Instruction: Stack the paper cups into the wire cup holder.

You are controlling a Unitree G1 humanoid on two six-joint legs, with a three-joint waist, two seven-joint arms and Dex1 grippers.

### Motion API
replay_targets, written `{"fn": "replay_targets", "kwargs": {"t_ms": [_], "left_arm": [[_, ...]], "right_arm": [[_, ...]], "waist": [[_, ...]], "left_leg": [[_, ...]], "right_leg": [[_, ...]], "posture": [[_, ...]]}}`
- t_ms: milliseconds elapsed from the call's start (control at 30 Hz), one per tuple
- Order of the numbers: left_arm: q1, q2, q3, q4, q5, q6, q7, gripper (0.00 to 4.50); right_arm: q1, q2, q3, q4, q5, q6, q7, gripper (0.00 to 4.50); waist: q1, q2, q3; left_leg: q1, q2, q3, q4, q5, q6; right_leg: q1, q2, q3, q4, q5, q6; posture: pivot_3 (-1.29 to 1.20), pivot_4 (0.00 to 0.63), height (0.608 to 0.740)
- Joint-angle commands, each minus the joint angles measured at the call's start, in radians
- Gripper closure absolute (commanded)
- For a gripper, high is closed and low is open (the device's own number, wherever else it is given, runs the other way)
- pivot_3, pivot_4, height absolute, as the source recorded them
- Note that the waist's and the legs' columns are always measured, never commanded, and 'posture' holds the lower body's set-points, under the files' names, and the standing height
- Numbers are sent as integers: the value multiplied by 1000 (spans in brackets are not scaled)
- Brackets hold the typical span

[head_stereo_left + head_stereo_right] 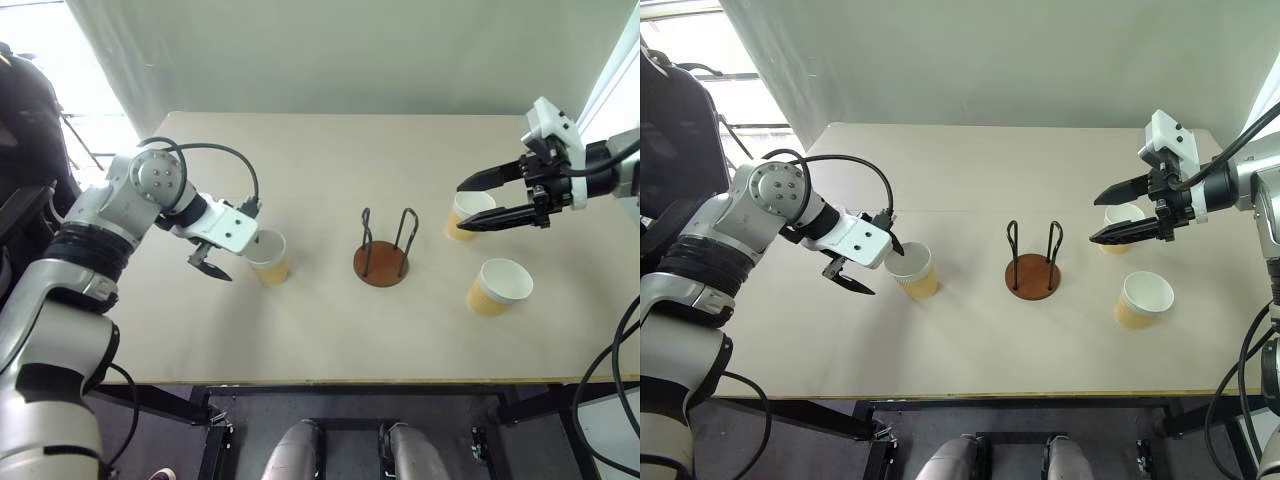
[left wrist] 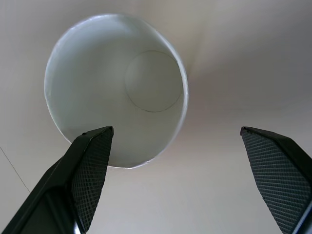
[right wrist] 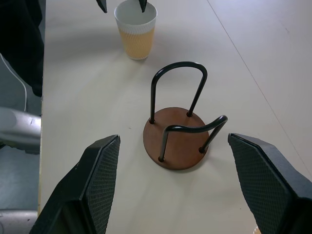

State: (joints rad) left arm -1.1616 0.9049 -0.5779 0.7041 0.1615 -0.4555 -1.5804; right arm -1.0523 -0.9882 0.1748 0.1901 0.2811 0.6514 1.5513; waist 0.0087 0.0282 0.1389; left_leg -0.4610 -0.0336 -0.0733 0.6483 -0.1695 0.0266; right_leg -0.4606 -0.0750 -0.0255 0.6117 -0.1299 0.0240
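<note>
None of the three paper cups is in the wire cup holder (image 1: 382, 262) yet, so by my judgement the whole stacking job is still ahead. In the head views the holder stands empty near the middle of the tabletop (image 1: 330, 150); one cup (image 1: 269, 257) sits toward the left edge, and two cups, a farther one (image 1: 467, 214) and a nearer one (image 1: 498, 286), sit toward the right edge, all upright. The left end effector (image 1: 208, 262) hangs just beside the left cup with its fingers apart, holding nothing; the right end effector (image 1: 478, 202) hovers above the farther right cup, fingers also spread and empty. The left wrist view adds what the head views cannot: it looks down into that cup's white, empty inside (image 2: 117, 87), one finger (image 2: 92, 170) overlapping the rim, contact unclear. The right wrist view shows the holder's two black loops and brown disc close up (image 3: 178, 139), unoccupied, with the left cup (image 3: 136, 29) beyond.
</note>
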Motion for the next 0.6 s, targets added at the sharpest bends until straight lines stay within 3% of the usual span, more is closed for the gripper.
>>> {"fn": "replay_targets", "kwargs": {"t_ms": [33, 300, 367, 600], "left_arm": [[-15, 5, 0, 3, 12, -25, -34, 859], [-22, 2, -4, 15, 16, -40, -34, 3868], [-25, 4, -10, 15, 9, -38, -34, 4412], [-37, 7, -31, 20, -15, -24, -34, 4412]], "right_arm": [[-30, -18, -42, -25, 16, -2, -1, 860], [-35, -17, -37, -24, 14, -6, 3, 860], [-38, -19, -32, -24, 13, -8, 12, 860], [-102, -15, -12, 9, -7, -23, 44, 860]], "waist": [[0, 0, 0], [0, 0, 0], [0, 0, 0], [-1, 0, 0]], "left_leg": [[0, 0, 0, 0, 0, 0], [0, 0, 0, 0, 0, 0], [0, 0, 0, 0, 0, 0], [0, 0, 0, 0, 0, 0]], "right_leg": [[0, 0, 0, 0, 0, 0], [0, 0, 0, 0, 0, 0], [0, 0, 0, 0, 0, 0], [0, 0, 0, 1, 0, 0]], "posture": [[0, 150, 740], [0, 150, 740], [0, 150, 740], [0, 150, 740]]}}
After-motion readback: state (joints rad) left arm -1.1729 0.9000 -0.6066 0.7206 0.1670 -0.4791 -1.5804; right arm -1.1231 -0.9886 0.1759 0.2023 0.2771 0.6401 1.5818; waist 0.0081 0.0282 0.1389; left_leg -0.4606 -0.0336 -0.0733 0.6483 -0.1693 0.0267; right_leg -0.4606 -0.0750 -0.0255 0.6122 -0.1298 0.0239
